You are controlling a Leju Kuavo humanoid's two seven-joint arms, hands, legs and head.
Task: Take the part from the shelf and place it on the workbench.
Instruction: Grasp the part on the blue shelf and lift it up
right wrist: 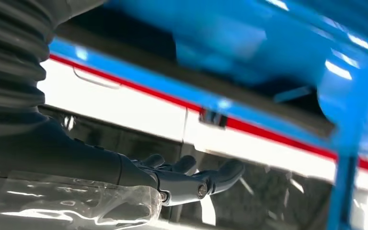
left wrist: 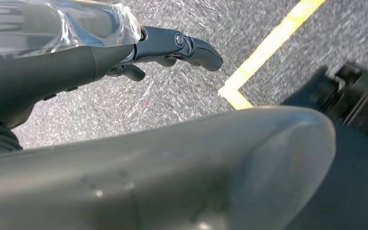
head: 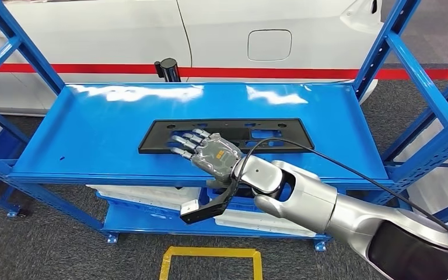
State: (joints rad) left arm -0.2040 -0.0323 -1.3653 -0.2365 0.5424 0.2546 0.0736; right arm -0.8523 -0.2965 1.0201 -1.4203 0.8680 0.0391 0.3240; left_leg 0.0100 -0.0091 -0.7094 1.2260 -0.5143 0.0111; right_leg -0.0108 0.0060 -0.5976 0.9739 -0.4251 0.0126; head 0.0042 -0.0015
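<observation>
- Reaching over the near edge of the blue shelf (head: 93, 134), the right robot hand (head: 207, 150) hangs with fingers spread, holding nothing, fingertips over the near edge of the part.
- That black flat part (head: 268, 133) lies mid-shelf, long side running left to right.
- Left robot hand (left wrist: 172, 48) hangs above grey floor (left wrist: 172, 96) near a yellow line (left wrist: 268, 45), fingers loosely curled and nothing in them.
- White car (head: 221, 35) behind a red barrier belt sits beyond the shelf.

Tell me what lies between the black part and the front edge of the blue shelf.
In the head view the right robot hand reaches over that strip, fingertips at the black part; otherwise the blue shelf surface there is bare.
</observation>
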